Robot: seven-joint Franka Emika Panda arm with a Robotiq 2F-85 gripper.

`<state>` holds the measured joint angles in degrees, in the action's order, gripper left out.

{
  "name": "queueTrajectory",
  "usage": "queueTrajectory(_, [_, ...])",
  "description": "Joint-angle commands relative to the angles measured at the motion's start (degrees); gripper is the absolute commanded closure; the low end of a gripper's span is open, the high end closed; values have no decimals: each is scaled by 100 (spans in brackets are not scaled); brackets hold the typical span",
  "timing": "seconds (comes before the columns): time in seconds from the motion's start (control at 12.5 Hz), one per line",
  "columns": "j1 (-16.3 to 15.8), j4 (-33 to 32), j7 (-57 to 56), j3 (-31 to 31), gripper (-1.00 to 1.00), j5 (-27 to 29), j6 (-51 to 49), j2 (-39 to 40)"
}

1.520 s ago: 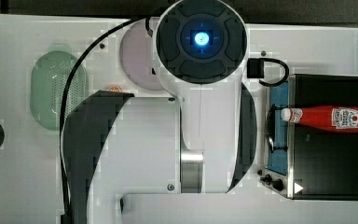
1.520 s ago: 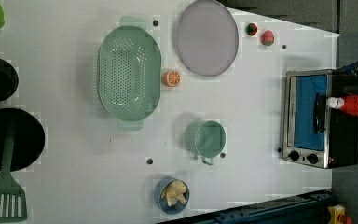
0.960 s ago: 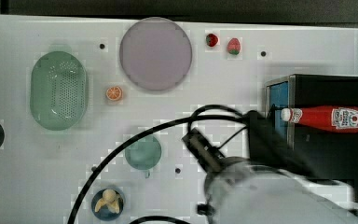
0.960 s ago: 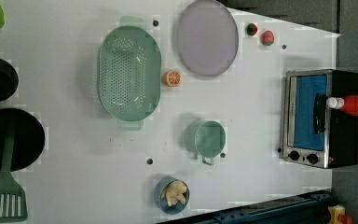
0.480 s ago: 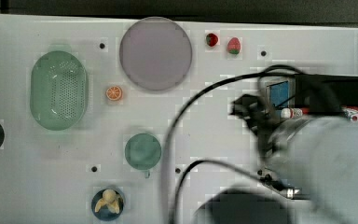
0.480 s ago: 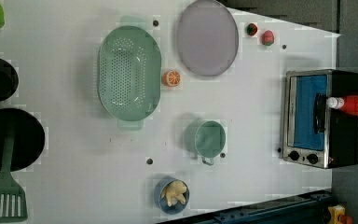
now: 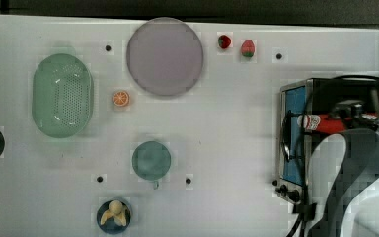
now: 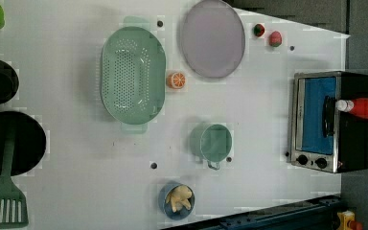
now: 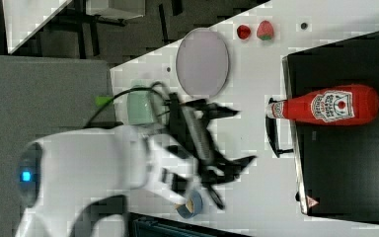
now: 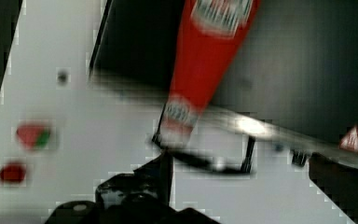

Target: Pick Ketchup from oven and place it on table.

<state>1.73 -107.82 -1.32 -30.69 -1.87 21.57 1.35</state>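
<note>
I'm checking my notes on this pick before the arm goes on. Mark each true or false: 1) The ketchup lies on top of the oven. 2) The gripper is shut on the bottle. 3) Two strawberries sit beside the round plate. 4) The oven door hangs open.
1) True: the Ketchup lies on its side on the oven.
2) False: the gripper is open, apart from the bottle, holding nothing.
3) True: two strawberries sit on the table at the top view's right of the plate.
4) False: the door is closed.
</note>
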Motion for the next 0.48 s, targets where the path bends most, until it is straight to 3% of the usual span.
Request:
queueTrajectory(0.08, [60, 234, 224, -177, -100, 141, 358, 251])
queueTrajectory(0.24, [75, 414, 224, -392, -100, 215, 565, 699])
queueTrajectory(0.48, [184, 638, 224, -625, -100, 771, 927, 1322])
